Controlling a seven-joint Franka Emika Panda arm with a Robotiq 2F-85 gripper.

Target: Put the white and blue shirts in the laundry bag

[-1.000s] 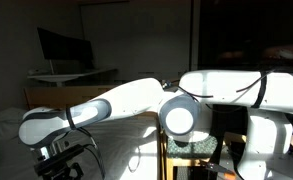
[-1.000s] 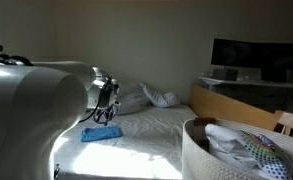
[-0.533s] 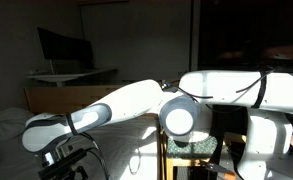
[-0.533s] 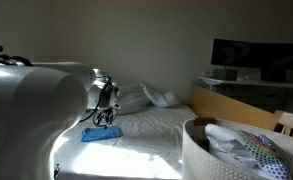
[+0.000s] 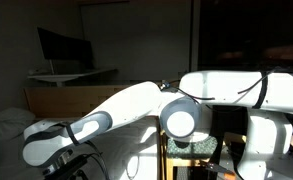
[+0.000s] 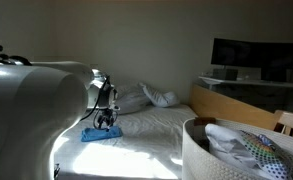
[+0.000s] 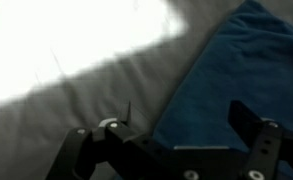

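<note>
A blue shirt (image 6: 101, 133) lies flat on the bed, in shade. In the wrist view it (image 7: 236, 75) fills the right side. My gripper (image 6: 106, 119) hangs just above it, open and empty. In the wrist view the gripper (image 7: 171, 140) straddles the shirt's left edge, with one finger (image 7: 86, 152) over bare sheet and the other finger (image 7: 256, 135) over the blue cloth. The laundry bag (image 6: 199, 158) stands at the lower right, tall and white. It holds a white garment (image 6: 224, 138) and a patterned cloth (image 6: 261, 152). In an exterior view the gripper (image 5: 74, 166) is dark and partly cut off.
White pillows (image 6: 146, 97) lie at the head of the bed. A desk with a monitor (image 6: 251, 55) stands behind the bed's wooden side rail (image 6: 231, 100). The grey sheet (image 7: 56, 100) is partly sunlit. The monitor (image 5: 61, 45) also shows in an exterior view.
The gripper has come down toward the blue shirt and now sits just above it. The shirt and the laundry bag have not moved.
</note>
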